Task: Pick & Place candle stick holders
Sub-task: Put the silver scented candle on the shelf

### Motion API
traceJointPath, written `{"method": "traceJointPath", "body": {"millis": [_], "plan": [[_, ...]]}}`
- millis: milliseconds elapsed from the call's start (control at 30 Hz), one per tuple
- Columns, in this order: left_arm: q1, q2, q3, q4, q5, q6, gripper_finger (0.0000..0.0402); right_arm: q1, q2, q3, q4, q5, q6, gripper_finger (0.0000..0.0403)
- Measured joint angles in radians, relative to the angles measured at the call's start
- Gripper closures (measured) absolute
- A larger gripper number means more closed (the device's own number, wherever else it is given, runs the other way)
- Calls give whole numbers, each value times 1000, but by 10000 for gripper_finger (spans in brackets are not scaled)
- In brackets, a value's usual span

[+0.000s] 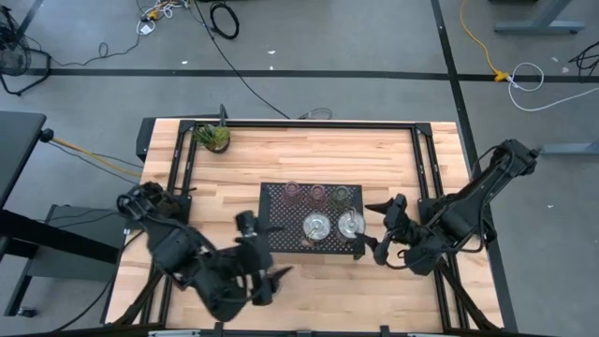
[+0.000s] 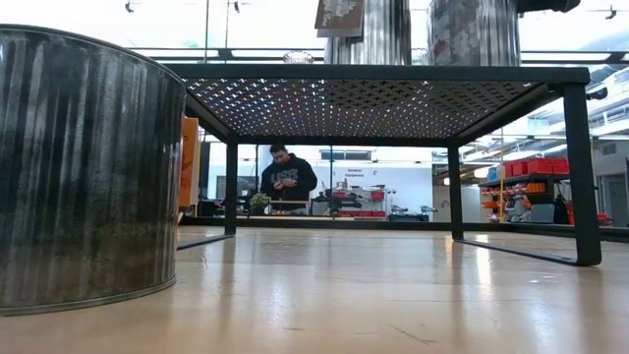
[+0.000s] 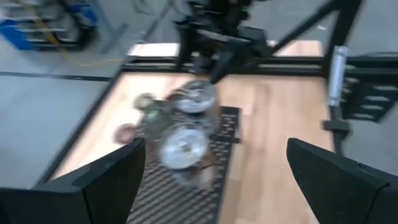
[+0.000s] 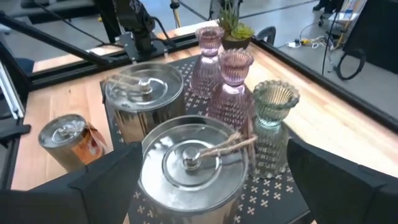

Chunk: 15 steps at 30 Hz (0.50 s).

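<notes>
A black perforated tray (image 1: 277,211) stands on legs at the table's middle. On its far row stand two pink glass holders (image 4: 209,56) (image 4: 233,87) and a green one (image 4: 273,118). Two round silver holders (image 1: 316,226) (image 1: 350,223) stand nearer, also seen in the right wrist view (image 4: 144,93) (image 4: 189,168). A smaller silver piece (image 4: 65,140) stands on the wood beside the tray. My right gripper (image 1: 380,227) (image 4: 217,186) is open just right of the tray, facing the silver holders. My left gripper (image 1: 265,251) (image 3: 214,186) is open at the tray's near left corner.
A small green potted plant (image 1: 213,137) stands at the far left of the table. A black frame (image 1: 318,124) runs around the table top. In the low view a ribbed metal cylinder (image 2: 88,167) stands close at the left, and a person (image 2: 287,177) stands in the room behind.
</notes>
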Motion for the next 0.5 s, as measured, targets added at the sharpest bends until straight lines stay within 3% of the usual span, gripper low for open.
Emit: {"method": "traceJointPath", "body": {"millis": [167,267,367,500], "plan": [[-78,1,-1,-206,-116,-200,12,1,-31,0,8,6,-28,8],[-136,-3,-65,-281,-187,-370,12,3,-65,0,17,6,-33,9],[-224,-19,-194,-288,-291,-516,12,7,-104,0,25,6,-40,9],[-356,-94,-428,-292,-349,-833,12,7,-157,0,62,-5,-75,10]]}}
